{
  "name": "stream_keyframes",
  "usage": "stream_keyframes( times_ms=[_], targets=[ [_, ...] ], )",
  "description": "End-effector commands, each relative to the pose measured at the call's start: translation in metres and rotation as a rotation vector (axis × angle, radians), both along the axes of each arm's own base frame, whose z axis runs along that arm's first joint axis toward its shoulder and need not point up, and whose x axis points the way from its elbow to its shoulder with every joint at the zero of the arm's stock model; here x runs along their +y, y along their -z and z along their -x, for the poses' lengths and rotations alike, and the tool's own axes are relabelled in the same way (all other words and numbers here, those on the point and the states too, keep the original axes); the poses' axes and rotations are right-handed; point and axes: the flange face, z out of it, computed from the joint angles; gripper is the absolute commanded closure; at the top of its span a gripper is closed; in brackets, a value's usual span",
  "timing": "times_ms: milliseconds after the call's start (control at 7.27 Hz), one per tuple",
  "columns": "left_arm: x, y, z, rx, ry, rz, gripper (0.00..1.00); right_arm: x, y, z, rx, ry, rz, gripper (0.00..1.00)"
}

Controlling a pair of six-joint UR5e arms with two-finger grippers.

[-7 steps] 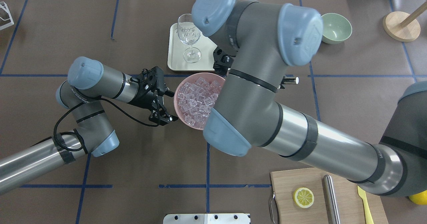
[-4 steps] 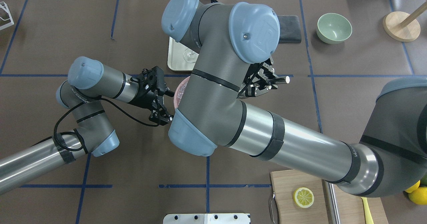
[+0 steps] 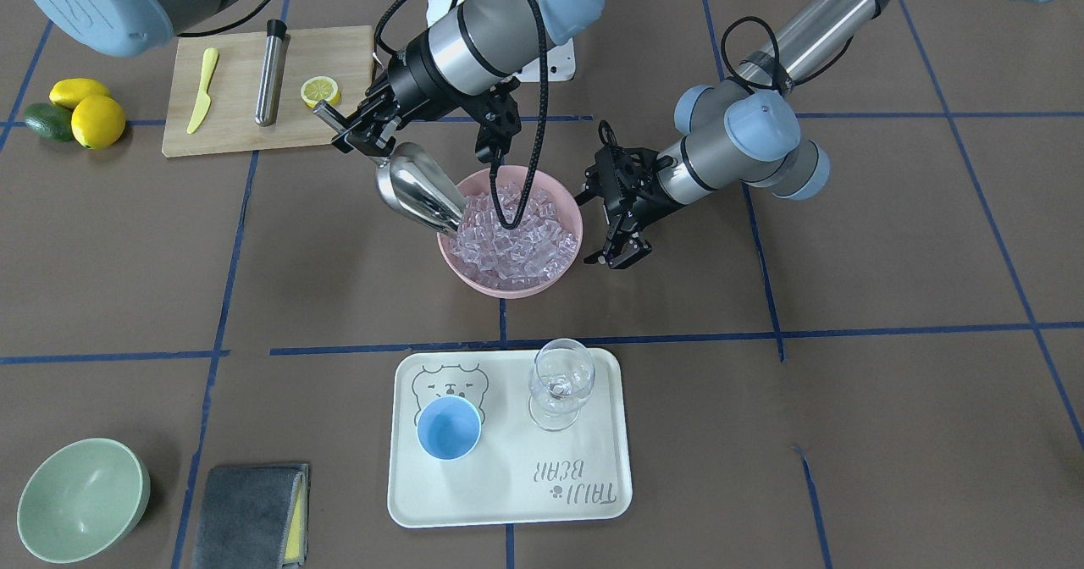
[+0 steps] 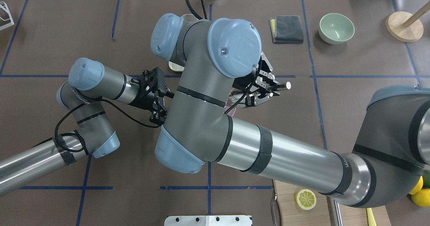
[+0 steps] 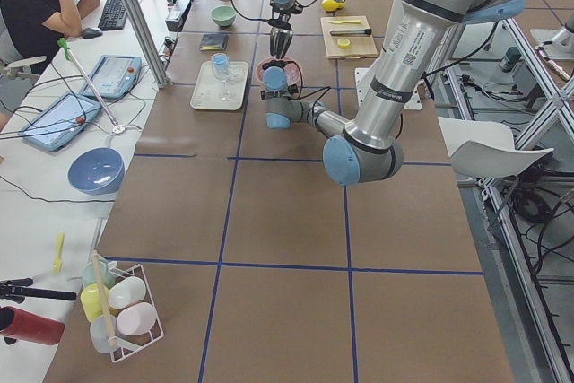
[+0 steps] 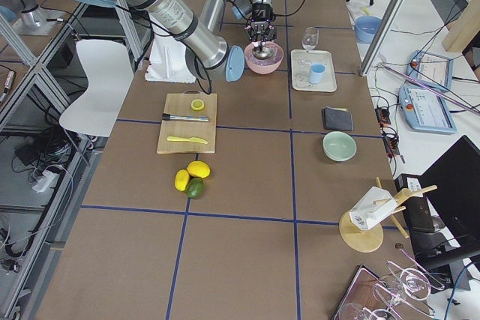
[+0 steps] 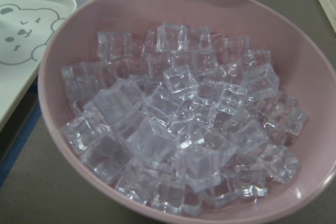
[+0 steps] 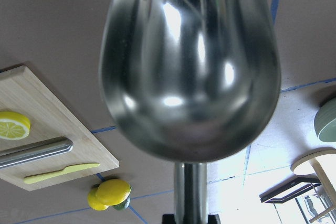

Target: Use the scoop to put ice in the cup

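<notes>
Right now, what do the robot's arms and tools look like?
The left arm and right arm are silver-grey tubes with pale-blue joint caps and black bands. The left tool and right tool are black; black cables loop beside them.

Right arm (image 4: 285, 152) stretched across desk centre, elbow high, wrist angled down. Right pincer (image 3: 351, 133) clamped on scoop (image 3: 415, 188) handle. Left arm (image 4: 97, 81) folded low; left pincer (image 3: 616, 257) fingers apart, empty, tips down.
</notes>
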Motion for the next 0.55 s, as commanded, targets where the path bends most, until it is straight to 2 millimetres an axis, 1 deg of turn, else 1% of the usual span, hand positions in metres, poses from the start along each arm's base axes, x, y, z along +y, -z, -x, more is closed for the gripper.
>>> stream_keyframes(
  times_ms=[0, 275, 413],
  targets=[
    [0.001, -0.001, 0.001, 0.004, -0.002, -0.003, 0.00, 0.003, 0.001, 0.017, 0.028, 0.014, 0.000, 1.00],
    [0.001, 0.001, 0.001, 0.010, -0.003, -0.006, 0.00, 0.009, -0.003, 0.031, 0.047, 0.027, -0.003, 1.00],
    [0.002, 0.003, 0.003, 0.029, -0.001, -0.002, 0.00, 0.011, -0.003, 0.034, 0.048, 0.029, -0.006, 1.00]
  ],
)
